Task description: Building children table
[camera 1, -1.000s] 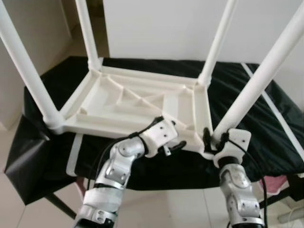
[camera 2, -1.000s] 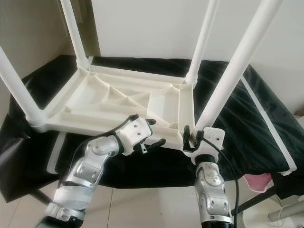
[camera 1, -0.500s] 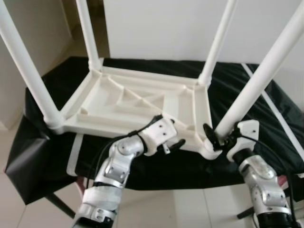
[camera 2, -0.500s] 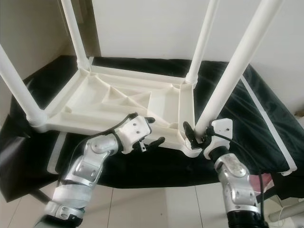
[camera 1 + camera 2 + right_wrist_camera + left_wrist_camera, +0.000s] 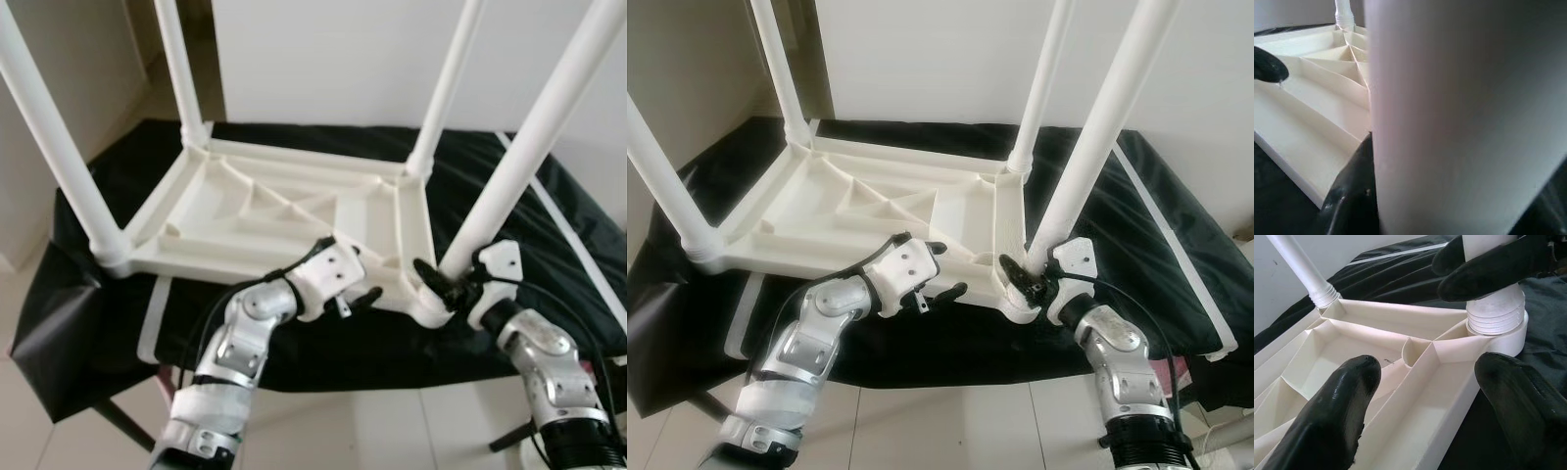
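Observation:
A white plastic children's table (image 5: 265, 206) lies upside down on a black-covered tabletop (image 5: 127, 176), its legs pointing up. My left gripper (image 5: 351, 272) is open and straddles the near rim of the white table; in the left wrist view its fingers (image 5: 1337, 416) stand either side of that rim (image 5: 1449, 396). My right gripper (image 5: 441, 284) is shut on the base of the near-right leg (image 5: 529, 157), just above its threaded socket (image 5: 1496, 313). In the right wrist view that leg (image 5: 1459, 122) stands right against the camera, with one black finger (image 5: 1352, 196) beside it.
The other legs stand at the near left (image 5: 54, 147), far left (image 5: 181, 69) and far right (image 5: 446, 88). A white wall (image 5: 343, 59) stands behind. Tiled floor (image 5: 372, 431) lies below the black cloth's near edge. A white strip (image 5: 573, 245) crosses the cloth on the right.
My right forearm has swung out to the right, turning the gripper around the base of the near-right leg while it stays on it. The left gripper has stayed on the rim.

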